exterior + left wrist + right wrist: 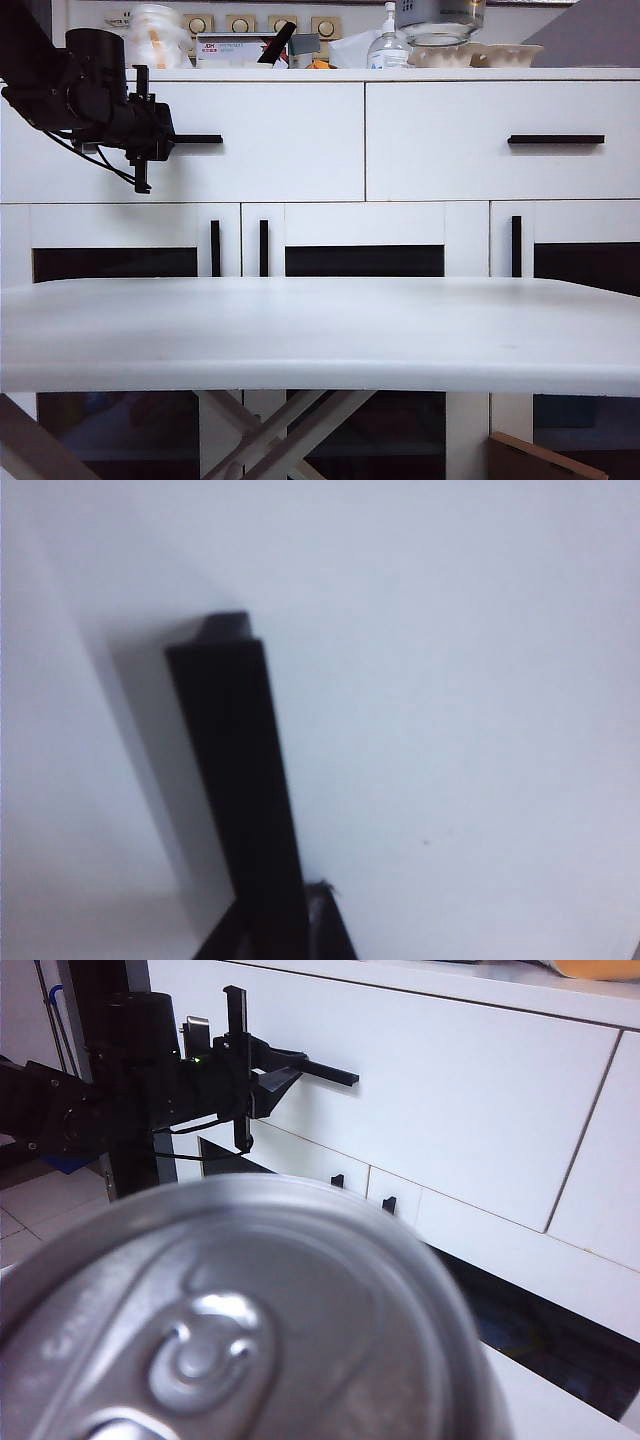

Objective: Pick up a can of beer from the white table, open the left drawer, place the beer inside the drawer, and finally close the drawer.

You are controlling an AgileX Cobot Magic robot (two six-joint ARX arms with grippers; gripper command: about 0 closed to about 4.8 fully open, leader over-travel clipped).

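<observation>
We have the can of beer [240, 1330] up close under the right wrist camera, its silver top and pull tab filling the view. The right gripper itself is hidden by it, so we judge rather than see that its jaws are set around the can's body. The can is off the white table [320, 330], whose top lies bare in the exterior view.

A thin aluminium can is light, smooth and easy to dent. We would hold it around the middle of its wall with modest squeeze and keep it upright.

Our left gripper [160, 140] is at the left end of the black bar handle [198, 139] on the left drawer [290, 150], jaws narrowed onto the bar; the left wrist view shows the handle [235, 780] running between them. The handle is stiff and slim, so grip could slip sideways; a straight pull away from the drawer front suits it.

The drawer sits shut, above the table's far edge. We judge there is open room over the table for it to slide out.
</observation>
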